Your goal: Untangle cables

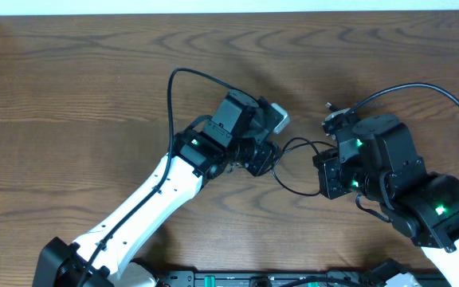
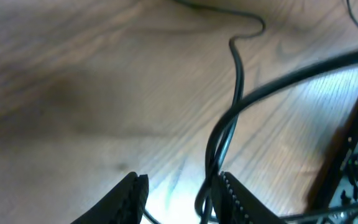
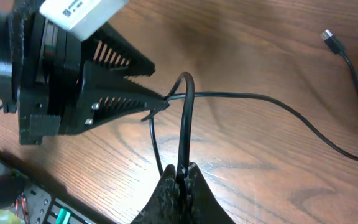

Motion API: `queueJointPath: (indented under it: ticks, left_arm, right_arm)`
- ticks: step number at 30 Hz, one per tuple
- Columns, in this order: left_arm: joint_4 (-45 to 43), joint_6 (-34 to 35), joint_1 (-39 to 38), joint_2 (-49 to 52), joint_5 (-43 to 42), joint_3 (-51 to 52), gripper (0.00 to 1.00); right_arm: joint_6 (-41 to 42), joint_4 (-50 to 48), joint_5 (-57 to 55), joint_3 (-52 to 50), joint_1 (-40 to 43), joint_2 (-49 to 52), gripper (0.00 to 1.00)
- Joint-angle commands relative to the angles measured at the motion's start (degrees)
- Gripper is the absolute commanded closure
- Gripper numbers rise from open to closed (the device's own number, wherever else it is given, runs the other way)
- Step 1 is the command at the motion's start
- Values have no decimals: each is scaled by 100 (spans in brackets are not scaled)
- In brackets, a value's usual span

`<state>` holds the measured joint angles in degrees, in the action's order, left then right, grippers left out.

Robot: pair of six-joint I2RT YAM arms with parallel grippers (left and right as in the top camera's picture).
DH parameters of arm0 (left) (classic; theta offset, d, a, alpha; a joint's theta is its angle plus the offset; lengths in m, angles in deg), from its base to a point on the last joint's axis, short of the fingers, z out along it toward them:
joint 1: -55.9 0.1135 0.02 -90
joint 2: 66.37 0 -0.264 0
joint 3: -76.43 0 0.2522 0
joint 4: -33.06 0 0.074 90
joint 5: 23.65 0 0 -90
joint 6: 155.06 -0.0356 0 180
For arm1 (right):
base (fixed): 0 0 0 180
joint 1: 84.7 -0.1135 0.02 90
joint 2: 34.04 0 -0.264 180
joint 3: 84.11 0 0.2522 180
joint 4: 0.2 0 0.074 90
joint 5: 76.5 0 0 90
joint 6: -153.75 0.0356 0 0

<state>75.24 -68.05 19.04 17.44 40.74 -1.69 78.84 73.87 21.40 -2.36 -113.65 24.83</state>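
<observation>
- Black cable [image 3: 185, 124] is clenched between the right gripper [image 3: 179, 180] fingers. It rises straight up from that gripper into a tight bend.
- Just beyond the right gripper, the left gripper [image 3: 160, 84] straddles the same cable. Its jaws are parted with a gap showing, the cord lies against one finger [image 2: 241, 202], and nothing is pinched yet.
- Risk: if both grippers hold this short run and pull apart, the bend could cinch into a knot – not loosen.
- Risk: the cord sits at the very tip of the left finger, so it may slip out as the jaws close.
- Risk: the left gripper is very near the right gripper, so any inward move could knock them together.
- Farther from the right gripper, the plug end [image 3: 329, 36] lies loose on the wooden table [image 3: 260, 174]. Dragging could snag it.
- Writing: a pale camera casing sits on the left wrist, beyond the right gripper – print too blurred to read, no brand seen.
</observation>
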Motion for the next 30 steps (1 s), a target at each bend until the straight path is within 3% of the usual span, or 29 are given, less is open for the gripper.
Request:
queueJointPath:
  ticks: [1, 22, 30]
  left_arm:
    - [153, -39, 13, 11, -98, -37, 61]
    - [103, -195, -326, 11, -483, -37, 71]
    - [103, -195, -323, 11, -481, -37, 81]
  right_arm:
    - [26, -9, -98, 111, 0, -2, 99]
    - [28, -7, -136, 111, 0, -2, 99]
    - [28, -7, -133, 111, -2, -4, 99]
